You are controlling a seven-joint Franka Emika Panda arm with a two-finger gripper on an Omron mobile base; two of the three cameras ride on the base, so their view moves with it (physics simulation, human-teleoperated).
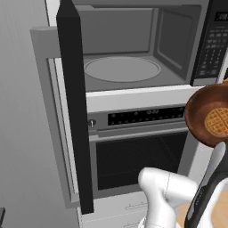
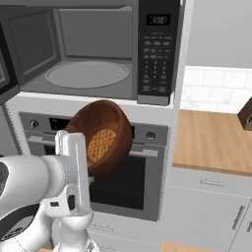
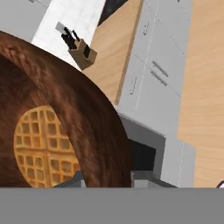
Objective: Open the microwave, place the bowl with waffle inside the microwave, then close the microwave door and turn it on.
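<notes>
The microwave [image 2: 93, 49] stands above the gripper [image 3: 107, 178] with its cavity exposed, grey walls and a round glass turntable [image 1: 122, 70] inside, the dark keypad strip [image 2: 158, 54] at its right. The microwave door [image 1: 75, 107] is swung fully out, up and to the left of the gripper, seen edge-on in the left base view. Behind the gripper sits the oven [image 1: 138, 147] with its dark window. The bowl [image 2: 106, 135] — reddish-brown and tipped steeply on its side — is clamped by its rim between the fingers, hanging below the microwave opening and in front of the oven. The waffle [image 2: 101, 144] lies against the bowl's bottom. Far off beyond the gripper, a knife block [image 3: 82, 53] stands on the wooden counter [image 2: 211, 140].
</notes>
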